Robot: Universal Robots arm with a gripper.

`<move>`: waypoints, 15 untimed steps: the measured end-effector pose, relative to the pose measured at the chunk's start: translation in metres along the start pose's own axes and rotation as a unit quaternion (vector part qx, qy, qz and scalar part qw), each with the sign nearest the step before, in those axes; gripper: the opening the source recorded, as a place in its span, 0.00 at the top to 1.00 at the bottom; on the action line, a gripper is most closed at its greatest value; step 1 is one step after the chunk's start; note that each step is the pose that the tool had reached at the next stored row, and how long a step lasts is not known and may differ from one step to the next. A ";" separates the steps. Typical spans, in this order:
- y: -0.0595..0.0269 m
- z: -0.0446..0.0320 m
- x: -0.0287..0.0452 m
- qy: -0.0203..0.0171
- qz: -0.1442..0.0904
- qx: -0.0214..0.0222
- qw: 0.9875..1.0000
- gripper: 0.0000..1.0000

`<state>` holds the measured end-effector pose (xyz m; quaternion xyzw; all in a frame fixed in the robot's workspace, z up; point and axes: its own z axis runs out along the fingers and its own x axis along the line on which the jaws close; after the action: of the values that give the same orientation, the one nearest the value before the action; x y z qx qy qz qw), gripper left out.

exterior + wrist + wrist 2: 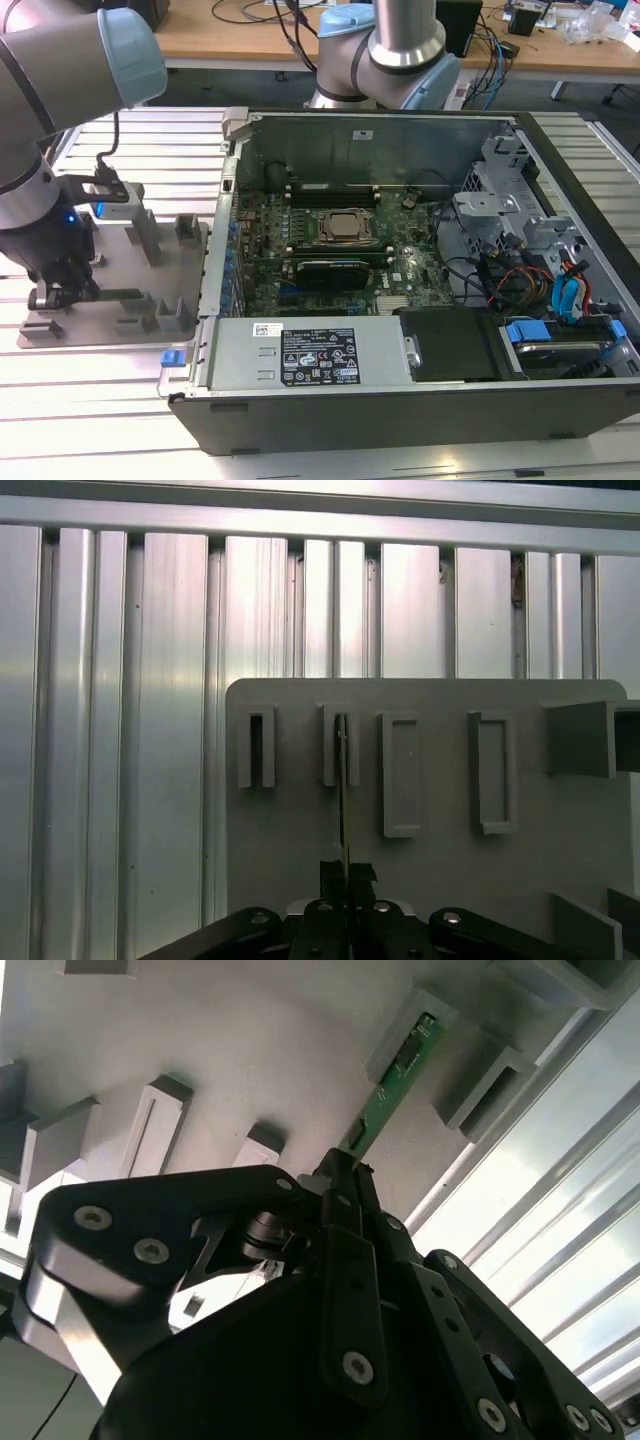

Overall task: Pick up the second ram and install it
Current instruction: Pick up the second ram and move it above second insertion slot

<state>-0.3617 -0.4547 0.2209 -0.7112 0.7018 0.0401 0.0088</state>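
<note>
Green circuit board runs out from between the black fingers (338, 1200), which are pinched shut on the second ram (396, 1078) near one of its ends. In the second wrist view the stick reaches straight away from the fingertips. Its far end lies between the upright slotted posts of the grey holder tray (250, 1050), so it looks seated in the holder rather than lifted clear. The first wrist view shows the same stick edge-on, a thin line leading from the fingertips into the second slotted post, with empty posts on either side of it. For this pick, the grip should probably sit on the bare board edges rather than on the chips. The stick also needs to stay in line with its slot, since any twist could jam it against the post walls or bend the thin board. Pulling it free along the slot's own direction seems the safest path. Beyond the fingers, the tray rests on the ribbed aluminium table (170, 680). In the exterior view the open computer case (560, 150) with its motherboard (410, 265) stands well apart from the fingers, on the far side of the tray.
</note>
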 end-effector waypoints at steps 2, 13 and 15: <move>0.0003 -0.0077 -0.0005 0.000 0.000 0.000 1.000 0.87; 0.0013 -0.0300 -0.0021 0.000 0.000 0.000 1.000 0.87; 0.0016 -0.0372 -0.0026 0.000 0.000 0.000 1.000 0.87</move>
<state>-0.3617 -0.4547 0.2582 -0.7112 0.7017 0.0401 0.0088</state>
